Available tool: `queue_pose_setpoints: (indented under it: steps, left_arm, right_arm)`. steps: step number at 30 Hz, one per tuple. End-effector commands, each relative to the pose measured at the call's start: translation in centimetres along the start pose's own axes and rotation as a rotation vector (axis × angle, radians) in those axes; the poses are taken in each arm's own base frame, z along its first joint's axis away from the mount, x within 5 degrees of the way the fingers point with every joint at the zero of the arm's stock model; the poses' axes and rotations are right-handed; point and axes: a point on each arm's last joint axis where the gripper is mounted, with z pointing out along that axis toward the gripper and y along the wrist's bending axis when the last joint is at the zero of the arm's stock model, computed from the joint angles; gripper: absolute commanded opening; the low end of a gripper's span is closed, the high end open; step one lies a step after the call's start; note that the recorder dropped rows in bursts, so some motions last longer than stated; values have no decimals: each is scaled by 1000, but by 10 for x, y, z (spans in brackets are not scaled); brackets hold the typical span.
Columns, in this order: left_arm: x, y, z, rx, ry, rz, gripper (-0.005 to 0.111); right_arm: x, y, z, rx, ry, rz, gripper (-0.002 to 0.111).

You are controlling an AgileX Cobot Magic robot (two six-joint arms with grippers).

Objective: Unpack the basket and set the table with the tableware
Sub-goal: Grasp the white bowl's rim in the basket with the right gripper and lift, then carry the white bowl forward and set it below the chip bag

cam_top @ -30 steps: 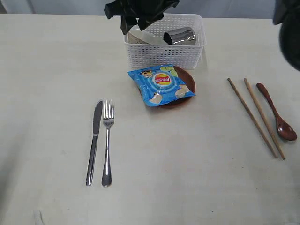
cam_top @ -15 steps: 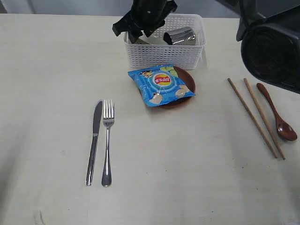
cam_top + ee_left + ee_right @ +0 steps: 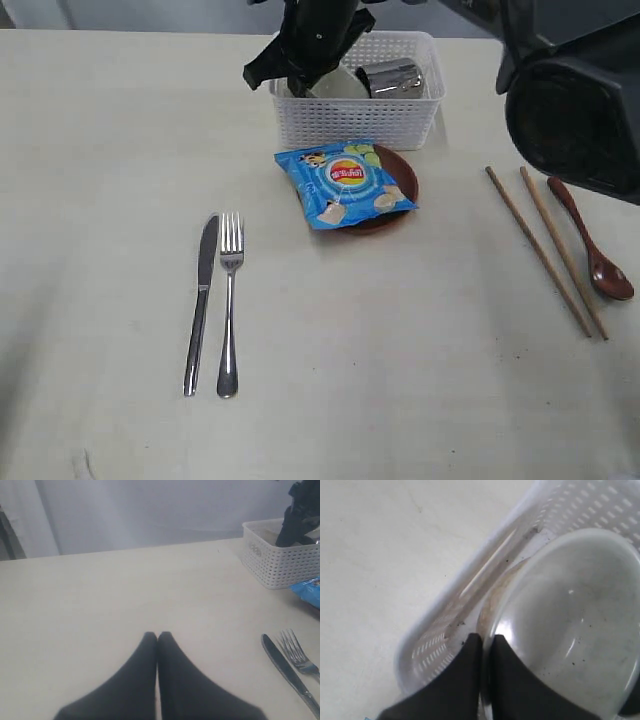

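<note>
The white basket (image 3: 355, 122) stands at the table's (image 3: 420, 380) far middle and holds the off-white bowl (image 3: 340, 84) and a steel cup (image 3: 391, 76) lying on its side. My right gripper (image 3: 298, 82) reaches into the basket's left end. In the right wrist view, that right gripper (image 3: 486, 639) is shut on the rim of the bowl (image 3: 570, 625), one finger inside it and one outside, beside the basket wall (image 3: 435, 645). Shut and empty, my left gripper (image 3: 157, 635) hovers over bare table. The knife (image 3: 203, 300) and fork (image 3: 230, 300) lie front left. Chopsticks (image 3: 545, 250) and the red spoon (image 3: 590, 240) lie right.
A blue chip bag (image 3: 345, 180) lies on the brown plate (image 3: 405, 180) just in front of the basket. The right arm's dark body (image 3: 575, 100) looms over the upper right. In the left wrist view the basket (image 3: 280, 562), knife (image 3: 290, 675) and fork (image 3: 300, 655) show.
My right gripper has dropped into the basket's left end and closed on the bowl's rim. The basket has shifted slightly right. The left gripper has stayed still.
</note>
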Motion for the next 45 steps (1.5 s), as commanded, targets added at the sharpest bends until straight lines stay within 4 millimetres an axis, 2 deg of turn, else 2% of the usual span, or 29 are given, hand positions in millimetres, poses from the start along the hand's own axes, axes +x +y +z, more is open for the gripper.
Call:
queue_pose_setpoints:
  steps: [1,7,14,16,19,20,21,24,25,27,29,30,37,40,45]
  left_arm:
    - [1,0,0,0,-1,0,0]
    - [1,0,0,-1,-1,5,0]
    - [1,0,0,-1,-1,5,0]
    - [1,0,0,-1,-1,5,0]
    - [1,0,0,-1,-1,5,0]
    - [1,0,0,-1,-1,5,0]
    - [1,0,0,-1,-1,5,0]
    - [1,0,0,-1,-1,5,0]
    - [1,0,0,-1,-1,5,0]
    - [1,0,0,-1,-1,5,0]
    - [1,0,0,-1,-1,5,0]
    - [1,0,0,-1,-1,5,0]
    - [1,0,0,-1,-1,5,0]
    - [1,0,0,-1,-1,5,0]
    - [1,0,0,-1,-1,5,0]
  right_arm:
    - [-9,-5,-13,17,-45,-17,0]
    - [-24,-3,-38,-7,-119,4,0]
    - [-32,2,-63,-69,-137,22,0]
    - [-33,1,-81,-63,-137,42,0]
    - [-37,-1,-121,-29,-206,76,0]
    - [-37,-1,-127,-25,-217,82,0]
    - [-37,-1,-144,-21,-243,111,0]
    - [-31,13,-177,21,-258,83,0]
    - [-28,19,-179,35,-243,69,0]
    - [-17,38,-190,34,-211,34,0]
    - [-1,54,-195,51,-157,1,0]
    - [10,62,-204,47,-141,3,0]
    - [66,102,-221,22,-33,-37,0]
    - [95,124,-214,23,43,-85,0]
    - [142,160,-181,73,199,-206,0]
